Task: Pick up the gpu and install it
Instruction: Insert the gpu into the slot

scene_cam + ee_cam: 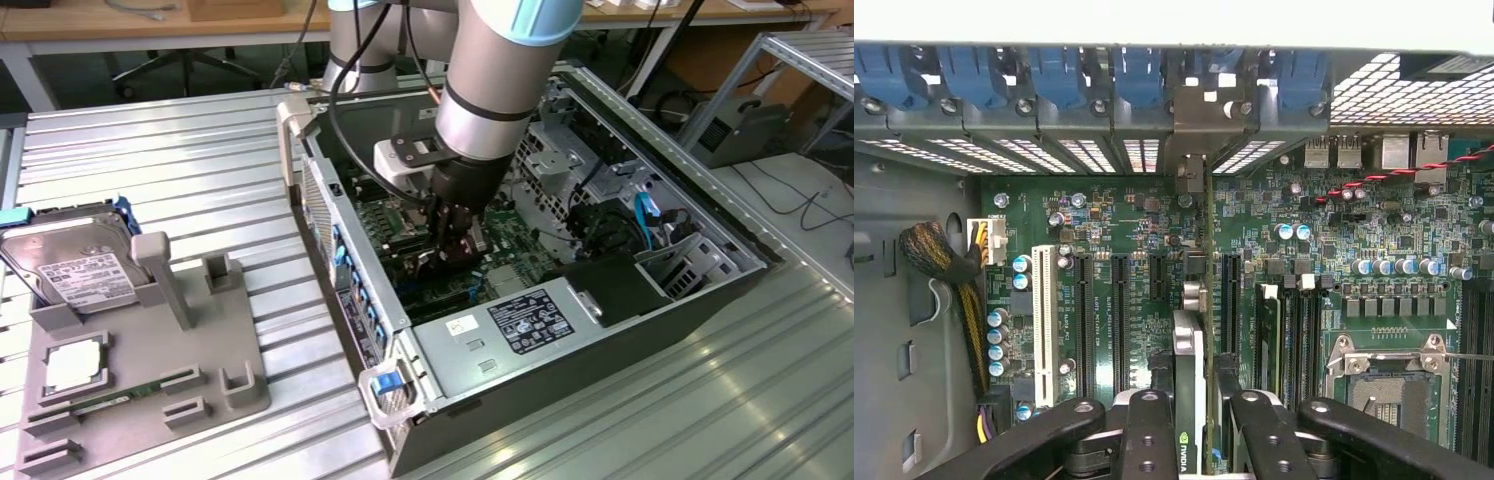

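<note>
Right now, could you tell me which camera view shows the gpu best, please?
The wrist view: the gpu stands edge-on between the gripper fingers, above the motherboard slots. In the exterior view it is a dark sliver below the gripper, inside the computer case.

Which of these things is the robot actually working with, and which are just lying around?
In use:
- gpu, held edge-on by the gripper
- open computer case, motherboard

Lying about:
- hard drive
- grey holder tray
- memory stick
</note>
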Robot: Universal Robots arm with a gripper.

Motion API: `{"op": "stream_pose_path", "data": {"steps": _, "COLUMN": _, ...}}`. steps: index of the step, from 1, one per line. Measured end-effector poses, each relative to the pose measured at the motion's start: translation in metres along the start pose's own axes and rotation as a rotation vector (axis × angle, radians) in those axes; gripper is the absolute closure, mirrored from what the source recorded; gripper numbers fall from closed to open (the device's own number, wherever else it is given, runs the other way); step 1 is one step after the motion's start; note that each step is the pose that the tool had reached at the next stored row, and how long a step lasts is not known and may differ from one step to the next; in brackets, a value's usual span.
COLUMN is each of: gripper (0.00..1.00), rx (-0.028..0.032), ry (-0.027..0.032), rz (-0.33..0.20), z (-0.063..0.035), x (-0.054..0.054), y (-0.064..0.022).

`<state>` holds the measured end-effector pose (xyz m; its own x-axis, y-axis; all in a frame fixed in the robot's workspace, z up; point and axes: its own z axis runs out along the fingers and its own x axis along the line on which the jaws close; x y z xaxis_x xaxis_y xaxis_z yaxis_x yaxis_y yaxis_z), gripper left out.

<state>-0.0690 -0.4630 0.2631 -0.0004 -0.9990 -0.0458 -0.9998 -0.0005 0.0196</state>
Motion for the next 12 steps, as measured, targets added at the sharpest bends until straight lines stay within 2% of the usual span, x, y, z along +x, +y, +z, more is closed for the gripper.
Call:
{"op": "stream_pose_path", "data": {"steps": 3, "gripper": 0.73, "rx": 0.0004, "ry": -0.0010, "rz": 0.000, "z": 0.0005, "x": -0.0001, "y": 0.0000}}
{"op": "stream_pose_path", "data": {"steps": 4, "gripper": 0.67, "rx": -0.0001, "ry": 0.0001, "rz": 0.000, "z": -0.0001, "x": 0.0000, "y": 0.0000}}
{"op": "stream_pose_path", "data": {"steps": 5, "gripper": 0.67, "rx": 0.0001, "ry": -0.0001, "rz": 0.000, "z": 0.0000, "x": 0.0000, "y": 0.0000}}
{"op": "stream_pose_path", "data": {"steps": 6, "gripper": 0.60, "rx": 0.0000, "ry": 0.0000, "rz": 0.000, "z": 0.0000, "x": 0.0000, "y": 0.0000}}
{"op": "stream_pose_path", "data": {"steps": 12, "gripper": 0.60, "rx": -0.0001, "ry": -0.0004, "rz": 0.000, "z": -0.0006, "x": 0.0008, "y": 0.0001}}
